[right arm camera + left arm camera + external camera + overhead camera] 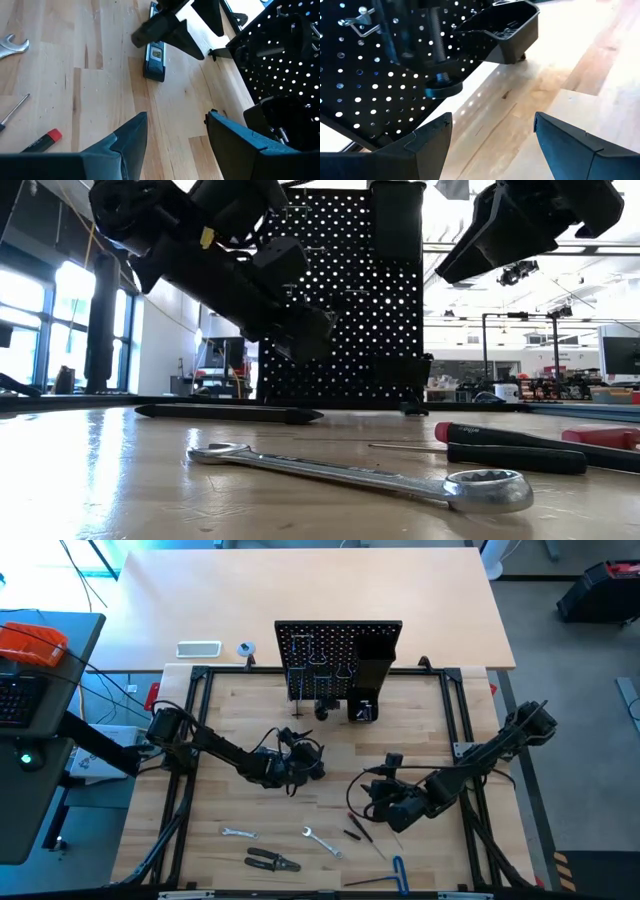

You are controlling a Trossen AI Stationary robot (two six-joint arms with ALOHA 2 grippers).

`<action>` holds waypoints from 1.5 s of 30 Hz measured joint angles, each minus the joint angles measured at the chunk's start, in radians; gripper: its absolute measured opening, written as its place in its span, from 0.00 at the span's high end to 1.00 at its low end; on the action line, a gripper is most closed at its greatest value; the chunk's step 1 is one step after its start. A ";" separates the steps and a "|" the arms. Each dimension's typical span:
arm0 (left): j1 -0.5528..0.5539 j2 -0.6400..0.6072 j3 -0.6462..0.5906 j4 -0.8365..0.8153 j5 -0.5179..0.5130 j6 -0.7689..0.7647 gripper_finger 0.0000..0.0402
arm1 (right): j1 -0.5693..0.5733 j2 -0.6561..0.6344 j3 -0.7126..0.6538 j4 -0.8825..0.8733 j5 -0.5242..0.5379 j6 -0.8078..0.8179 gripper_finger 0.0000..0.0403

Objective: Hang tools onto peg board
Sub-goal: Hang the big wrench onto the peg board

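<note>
Overhead – both arms, jaws apart.

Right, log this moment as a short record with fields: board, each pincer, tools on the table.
board: peg board upright at the table's far side, black box holder on it, C-clamp hanging on it
left pincer: open, empty, above the table in front of the board
right pincer: open, empty, above the table right of centre
level: lying flat on the table near the left pincer
near edge tools: two wrenches, pliers, blue-handled hex key
screwdriver: red-handled, lying by the right pincer
</note>
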 joint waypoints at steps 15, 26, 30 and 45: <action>-0.061 0.000 0.000 0.019 -0.001 0.001 0.31 | -0.001 0.000 -0.069 0.099 -0.003 0.019 0.51; -0.106 0.000 0.000 0.032 0.002 0.018 0.31 | -0.023 0.000 -0.069 0.169 -0.002 -0.035 0.51; -0.120 -0.001 0.000 0.042 0.003 0.026 0.31 | -0.023 0.000 -0.069 0.187 -0.003 -0.051 0.51; -0.133 -0.010 0.000 0.047 0.006 0.035 0.31 | -0.021 0.000 -0.069 0.209 -0.005 -0.034 0.51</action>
